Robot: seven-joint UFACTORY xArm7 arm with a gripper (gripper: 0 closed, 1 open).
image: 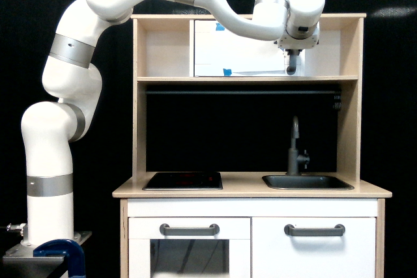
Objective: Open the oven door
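You'll find nothing legible here: no text, label, brand, number or sign on the oven door (244,49), the arm (71,69) or the play kitchen's cabinet fronts (254,245). The blue tape pieces (227,71) on the door carry no writing you can read.

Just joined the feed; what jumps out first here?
The big white arm arches from the exterior view's left across the toy kitchen's top shelf. Its claw hangs at the oven door, by the grey handle at the door's right edge. Below sit the hob and sink.
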